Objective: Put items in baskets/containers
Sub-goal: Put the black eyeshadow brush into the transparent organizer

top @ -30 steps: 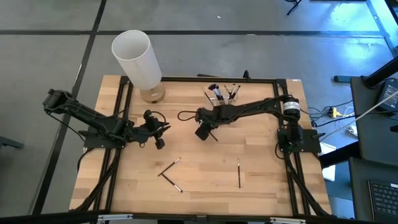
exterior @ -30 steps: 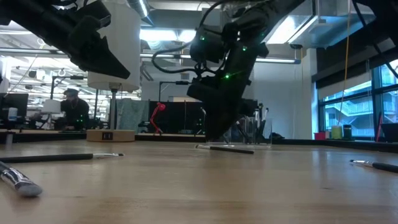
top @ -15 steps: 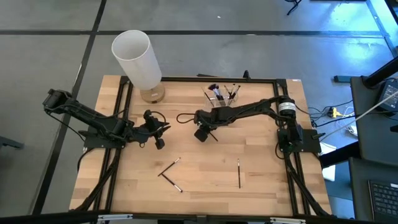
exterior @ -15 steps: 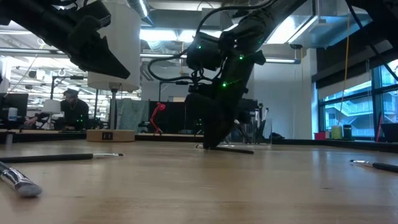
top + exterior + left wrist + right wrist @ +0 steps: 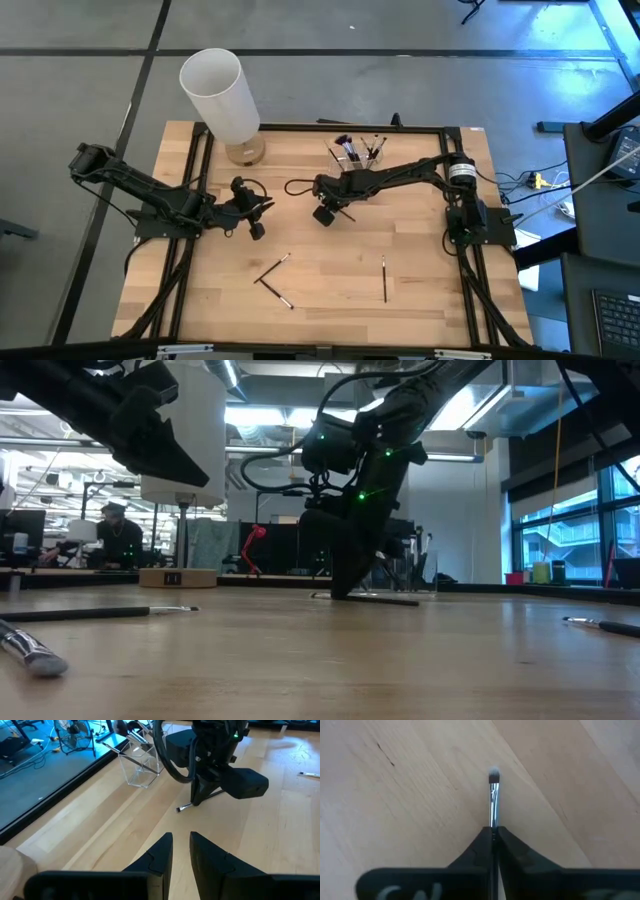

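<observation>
Right wrist view: my right gripper (image 5: 493,836) has pinched shut on a brush (image 5: 493,802), its tip still near the wood. Since a second ago my fingers have closed at frame centre in the high view. Clear organizer (image 5: 357,153) stands upper centre. My left gripper (image 5: 181,851), narrowly parted, waits centre-left.

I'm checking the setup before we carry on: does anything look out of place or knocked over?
Nothing looks spilled or damaged. Loose brushes lie on the table awaiting pickup; the right gripper is closed on one brush. The clear organizer stands upright.
</observation>
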Controlling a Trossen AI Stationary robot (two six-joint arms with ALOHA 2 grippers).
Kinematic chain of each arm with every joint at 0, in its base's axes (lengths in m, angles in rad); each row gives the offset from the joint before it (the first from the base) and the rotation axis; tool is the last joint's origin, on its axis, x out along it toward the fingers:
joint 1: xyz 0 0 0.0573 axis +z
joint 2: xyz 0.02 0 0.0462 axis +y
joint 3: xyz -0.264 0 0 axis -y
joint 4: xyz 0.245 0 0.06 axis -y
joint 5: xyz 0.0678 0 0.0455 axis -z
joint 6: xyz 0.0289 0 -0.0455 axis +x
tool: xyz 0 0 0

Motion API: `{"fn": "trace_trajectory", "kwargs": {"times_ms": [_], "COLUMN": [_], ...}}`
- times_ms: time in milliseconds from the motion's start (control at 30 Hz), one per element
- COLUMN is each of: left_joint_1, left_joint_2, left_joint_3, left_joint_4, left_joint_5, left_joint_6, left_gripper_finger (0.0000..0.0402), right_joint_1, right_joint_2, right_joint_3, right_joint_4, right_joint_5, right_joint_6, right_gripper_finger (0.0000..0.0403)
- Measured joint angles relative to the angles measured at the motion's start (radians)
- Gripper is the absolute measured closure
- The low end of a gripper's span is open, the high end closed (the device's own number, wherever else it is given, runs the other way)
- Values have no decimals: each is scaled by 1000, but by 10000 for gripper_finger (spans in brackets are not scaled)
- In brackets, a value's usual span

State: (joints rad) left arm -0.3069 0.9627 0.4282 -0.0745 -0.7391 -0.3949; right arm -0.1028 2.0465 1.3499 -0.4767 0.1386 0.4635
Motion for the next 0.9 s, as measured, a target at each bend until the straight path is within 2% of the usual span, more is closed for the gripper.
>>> {"fn": "trace_trajectory", "kwargs": {"times_ms": [267,533,667,833,900], "left_joint_1": [0,0,0,2,7], "left_joint_2": [0,0,0,0,0], "left_joint_3": [0,0,0,0,0], "left_joint_4": [-5,-21,-29,-27,-25], "left_joint_5": [0,6,9,8,8], "left_joint_6": [0,-3,-10,-10,3], "left_gripper_finger": [341,341,341,341,341], "right_joint_1": [0,-14,-21,19,46], "right_joint_2": [-38,-197,-233,-155,-108], "right_joint_3": [49,85,87,86,130], "right_joint_4": [-14,-11,-36,-47,-89], "right_joint_5": [-15,12,15,-130,-167], "right_joint_6": [-23,-95,-71,-103,-121], "right_gripper_finger": [395,398,392,383,377]}}
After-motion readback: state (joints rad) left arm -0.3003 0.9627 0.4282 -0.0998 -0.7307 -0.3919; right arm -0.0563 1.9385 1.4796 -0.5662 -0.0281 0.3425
